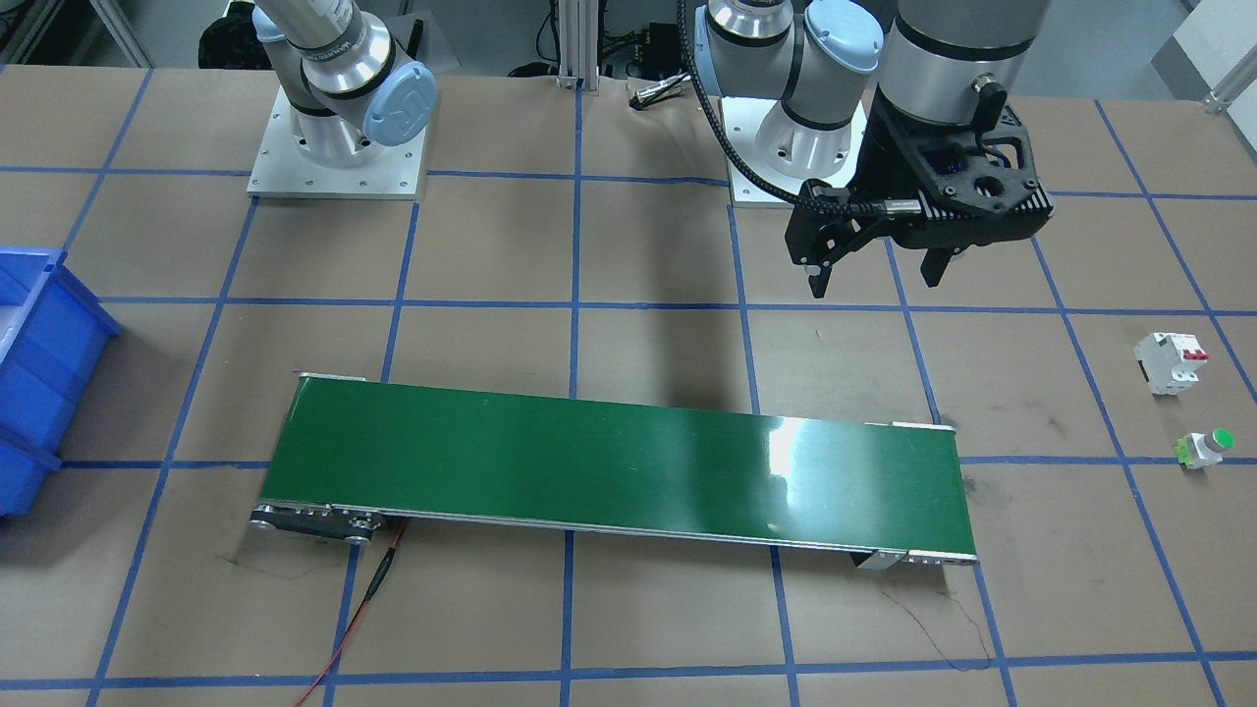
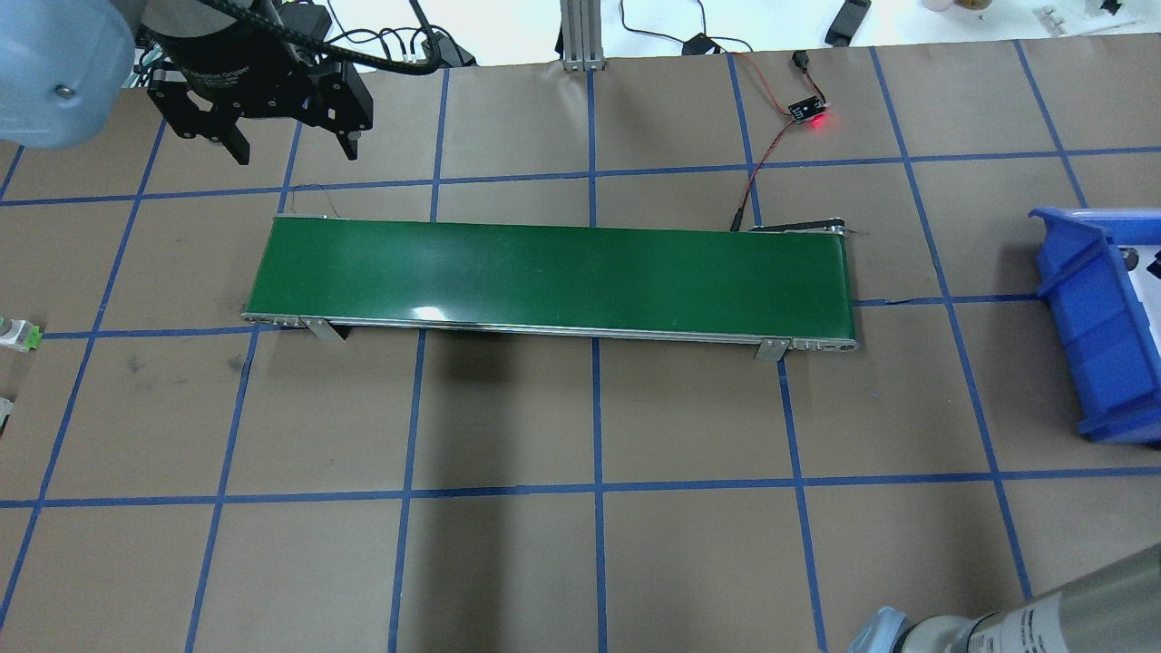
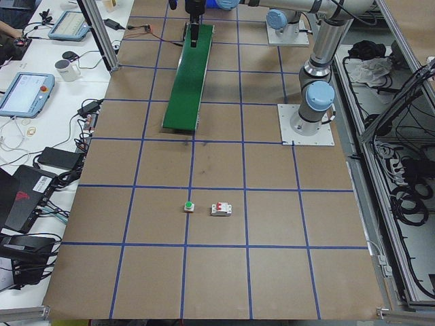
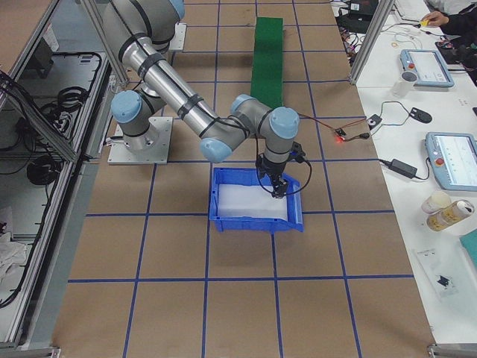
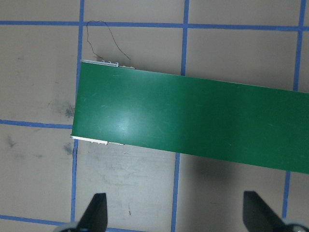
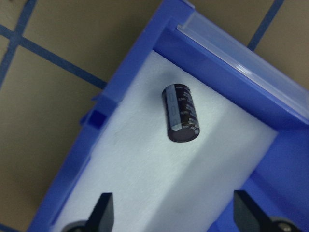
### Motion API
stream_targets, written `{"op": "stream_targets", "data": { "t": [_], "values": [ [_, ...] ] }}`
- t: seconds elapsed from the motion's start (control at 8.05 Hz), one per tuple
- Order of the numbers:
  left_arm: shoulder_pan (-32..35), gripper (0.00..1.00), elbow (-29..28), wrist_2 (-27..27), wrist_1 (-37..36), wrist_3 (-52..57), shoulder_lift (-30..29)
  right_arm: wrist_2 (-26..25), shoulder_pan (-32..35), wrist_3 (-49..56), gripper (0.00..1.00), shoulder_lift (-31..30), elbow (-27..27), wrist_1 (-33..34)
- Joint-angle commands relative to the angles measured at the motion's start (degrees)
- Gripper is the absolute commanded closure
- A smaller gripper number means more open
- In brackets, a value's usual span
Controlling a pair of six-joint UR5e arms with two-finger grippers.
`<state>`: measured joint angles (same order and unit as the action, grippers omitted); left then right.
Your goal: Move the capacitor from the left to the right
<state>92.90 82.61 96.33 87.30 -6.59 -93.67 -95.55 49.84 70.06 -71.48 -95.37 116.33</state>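
The capacitor [image 6: 181, 113], a small black cylinder with a pale strip, lies on its side on the white liner inside the blue bin [image 6: 227, 63]. My right gripper [image 6: 175, 208] hangs open and empty above the bin [image 4: 253, 224], clear of the capacitor; it also shows in the exterior right view [image 4: 277, 190]. My left gripper [image 1: 874, 283] is open and empty above the bare table, just beyond the left end of the green conveyor belt [image 2: 553, 272]. It also shows in the overhead view [image 2: 295, 156] and the left wrist view [image 5: 176, 208].
A white breaker with a red switch [image 1: 1171, 361] and a green-capped push button [image 1: 1206, 449] stand on the table on my left side. The blue bin [image 2: 1088, 336] sits past the belt's right end. A small board with red wires [image 2: 803, 111] lies behind the belt.
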Motion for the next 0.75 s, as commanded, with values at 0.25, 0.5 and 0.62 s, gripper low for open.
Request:
{"op": "stream_targets", "data": {
  "t": [0.25,0.5,0.62],
  "values": [
    [-0.17,0.0,-0.08,0.0,-0.02,0.0,-0.2,5.19,12.34,-24.84,0.0,-17.34,1.41,-22.0],
    [-0.17,0.0,0.01,0.0,-0.02,0.0,-0.2,5.55,22.7,-41.41,0.0,-21.05,4.99,-30.86],
    [-0.17,0.0,-0.08,0.0,-0.02,0.0,-0.11,5.47,28.76,-48.63,0.0,-20.98,7.11,-32.56]
  ]
}}
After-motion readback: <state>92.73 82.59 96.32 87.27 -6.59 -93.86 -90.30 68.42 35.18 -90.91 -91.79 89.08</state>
